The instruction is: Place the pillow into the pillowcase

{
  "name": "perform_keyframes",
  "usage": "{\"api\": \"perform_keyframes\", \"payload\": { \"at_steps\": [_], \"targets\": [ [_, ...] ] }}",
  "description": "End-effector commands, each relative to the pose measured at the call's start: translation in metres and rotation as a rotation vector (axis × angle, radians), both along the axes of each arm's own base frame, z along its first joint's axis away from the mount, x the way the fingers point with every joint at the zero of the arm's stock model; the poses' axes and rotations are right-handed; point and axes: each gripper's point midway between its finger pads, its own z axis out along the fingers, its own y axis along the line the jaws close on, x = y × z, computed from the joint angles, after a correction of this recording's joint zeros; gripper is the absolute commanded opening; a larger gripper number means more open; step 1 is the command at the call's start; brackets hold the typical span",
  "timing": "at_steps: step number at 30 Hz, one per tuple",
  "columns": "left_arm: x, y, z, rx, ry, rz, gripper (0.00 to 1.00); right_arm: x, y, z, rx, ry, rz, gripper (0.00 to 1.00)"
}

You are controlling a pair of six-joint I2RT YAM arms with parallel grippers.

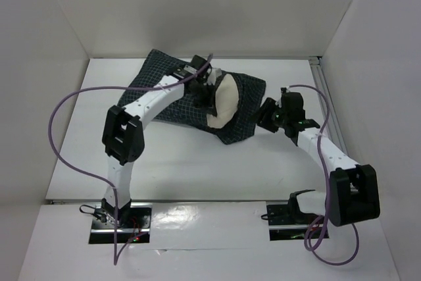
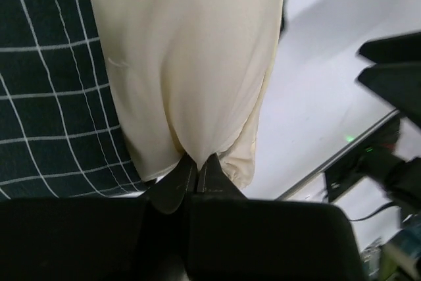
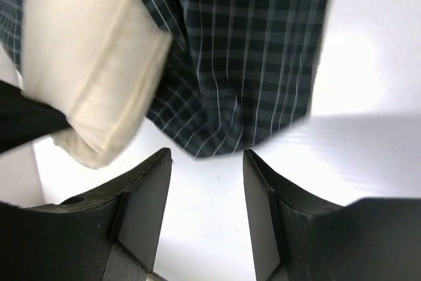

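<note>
**A:** What does the overhead view show, and how far along is the job?

**B:** A white bench (image 1: 197, 169) carries a dark navy fabric pillowcase with a thin white grid (image 1: 154, 77), crumpled at the middle-back. A soft cream-white rectangular pillow (image 1: 225, 100) sits at its right part, with navy cloth on both sides of it. I judge the job partly done. 1 cream end is bare, and the rest is hidden by cloth and an arm, so I cannot tell how deep it sits. What is left is to push that end in and draw the cloth over it.

**A:** Which way does the pillow point?

**B:** Its long axis seems to run diagonally, far-left to near-right, in line with the pillowcase. The bare, seamed end faces near-right. No print or tag shows.

**A:** And the 2 arms?

**B:** The left arm (image 1: 154, 100) reaches over the pillowcase, and the left jaws are together, pinching a fold of the cream end. The right arm (image 1: 322, 149) stands beside the pillowcase's right corner. The right jaws are apart and hold nothing. The navy corner lies just ahead of them, not touching.
</note>
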Motion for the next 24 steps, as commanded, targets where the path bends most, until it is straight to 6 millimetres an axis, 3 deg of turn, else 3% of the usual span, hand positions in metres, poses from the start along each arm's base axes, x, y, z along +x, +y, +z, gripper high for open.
{"api": "perform_keyframes", "payload": {
  "at_steps": [1,4,9,10,11,16,20,22,24],
  "targets": [
    [0.006,-0.016,0.087,-0.242,-0.086,-0.012,0.0,0.041,0.026,0.068,0.09,-0.216,0.02,0.55],
    [0.016,-0.011,0.096,-0.265,-0.104,0.01,0.0,0.055,0.044,0.077,0.102,-0.235,0.034,0.47],
    [0.025,-0.006,0.108,-0.298,-0.111,0.036,0.0,0.076,0.068,0.053,0.101,-0.199,0.014,0.46],
    [0.029,-0.003,0.111,-0.305,-0.114,0.052,0.0,0.084,0.068,0.056,0.096,-0.209,0.001,0.46],
    [0.03,-0.004,0.107,-0.301,-0.106,0.053,0.0,0.087,0.078,0.045,0.071,-0.192,0.015,0.48],
    [0.035,-0.004,0.121,-0.33,-0.13,0.056,0.0,0.112,0.084,0.035,0.043,-0.19,-0.001,0.52],
    [0.039,0.0,0.124,-0.334,-0.14,0.064,0.0,0.126,0.078,0.026,0.046,-0.16,-0.095,0.45],
    [0.041,0.002,0.125,-0.34,-0.137,0.066,0.0,0.129,0.075,0.021,0.054,-0.132,-0.143,0.35],
    [0.041,0.002,0.125,-0.34,-0.137,0.066,0.0,0.131,0.07,0.017,0.063,-0.134,-0.188,0.34]
  ]
}}
